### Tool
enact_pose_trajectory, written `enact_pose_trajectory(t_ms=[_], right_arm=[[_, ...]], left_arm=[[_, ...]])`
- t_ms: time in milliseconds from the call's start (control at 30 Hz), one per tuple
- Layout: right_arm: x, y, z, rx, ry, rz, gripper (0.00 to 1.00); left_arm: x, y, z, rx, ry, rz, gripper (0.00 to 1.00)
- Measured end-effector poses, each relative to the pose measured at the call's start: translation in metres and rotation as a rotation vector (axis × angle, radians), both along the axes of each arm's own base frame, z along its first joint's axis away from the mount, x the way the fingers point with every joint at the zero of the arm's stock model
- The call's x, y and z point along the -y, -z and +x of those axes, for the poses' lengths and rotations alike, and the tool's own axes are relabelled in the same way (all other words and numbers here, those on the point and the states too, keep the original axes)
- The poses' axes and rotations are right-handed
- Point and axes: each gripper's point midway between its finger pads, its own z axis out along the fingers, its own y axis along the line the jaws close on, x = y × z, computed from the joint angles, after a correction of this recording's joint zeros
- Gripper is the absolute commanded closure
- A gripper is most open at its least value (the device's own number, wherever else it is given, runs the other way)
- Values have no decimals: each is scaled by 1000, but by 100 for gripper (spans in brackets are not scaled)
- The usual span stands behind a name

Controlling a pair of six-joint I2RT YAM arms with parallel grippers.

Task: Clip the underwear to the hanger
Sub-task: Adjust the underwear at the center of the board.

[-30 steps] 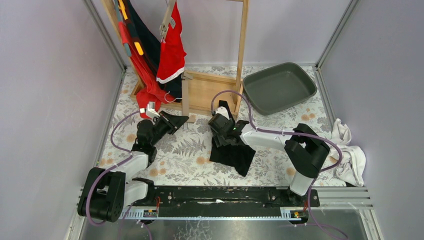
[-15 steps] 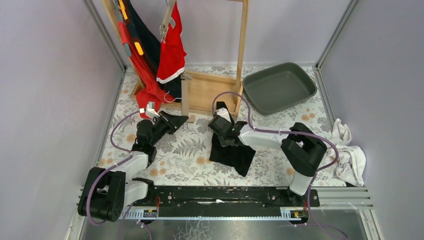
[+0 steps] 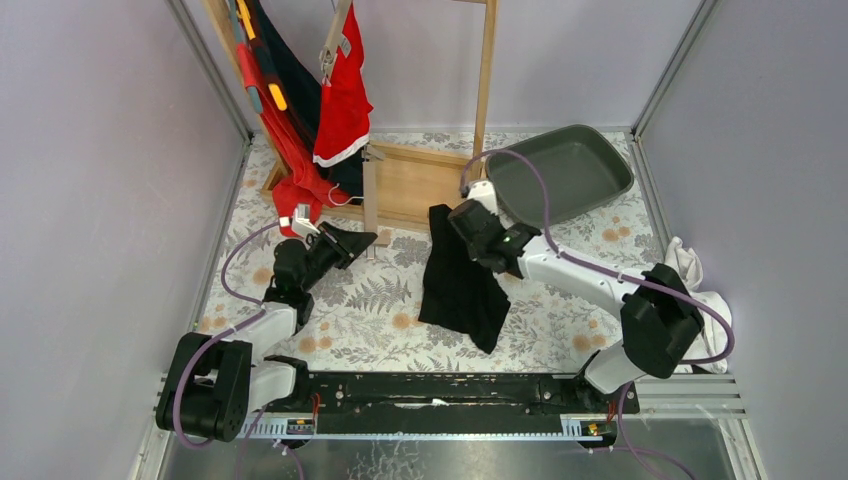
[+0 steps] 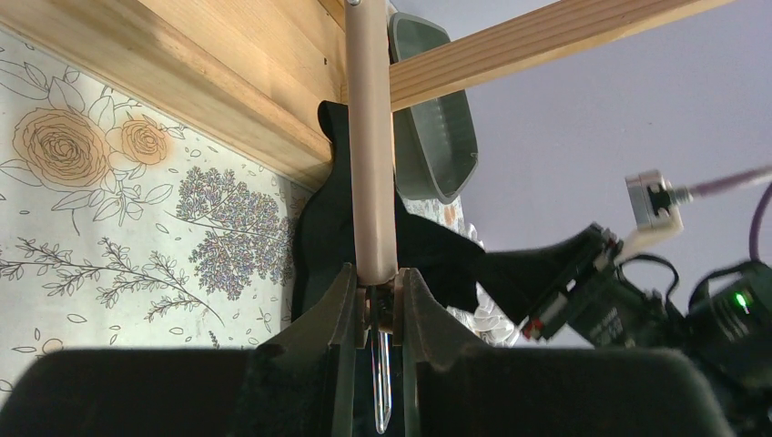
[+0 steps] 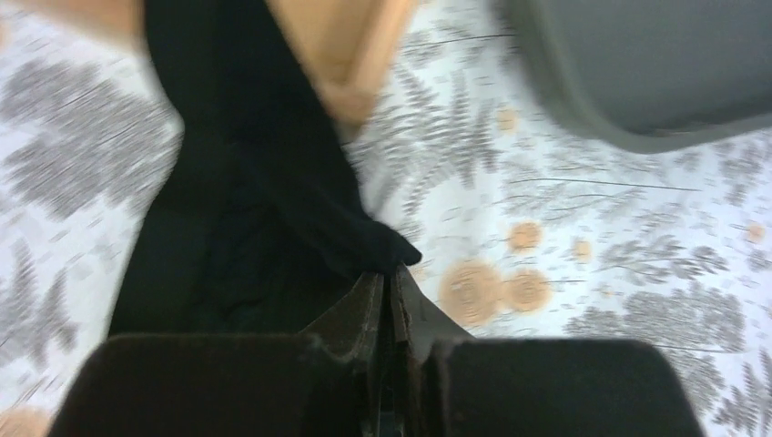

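Jaws on the right pinch one black underwear (image 3: 460, 285), jaws on the left clamp one hanger (image 4: 371, 137).

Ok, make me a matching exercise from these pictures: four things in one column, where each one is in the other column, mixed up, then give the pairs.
Things
1. black underwear
2. hanger bar
3. grey tray
4. white cloths

Places
A. heaped at the right edge of the table
B. end clamped in the left pincer
C. pinched by the right pincer
D. far right corner of the table, nothing in it

Pairs: 1-C, 2-B, 3-D, 4-A
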Motion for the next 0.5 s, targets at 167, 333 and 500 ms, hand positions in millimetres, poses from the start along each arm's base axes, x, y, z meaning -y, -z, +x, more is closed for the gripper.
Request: enact_pose_trajectory(t_ms=[167,333,500], right_arm=[[60,-3,36,18,152,-53,92],[111,-5,58,26,271,-93,60],[125,-6,65,31,288,-104,30]], left_arm=[[0,0,0,0,0,0,100],[0,0,0,0,0,0,100],[0,1,0,-1,0,0,100]])
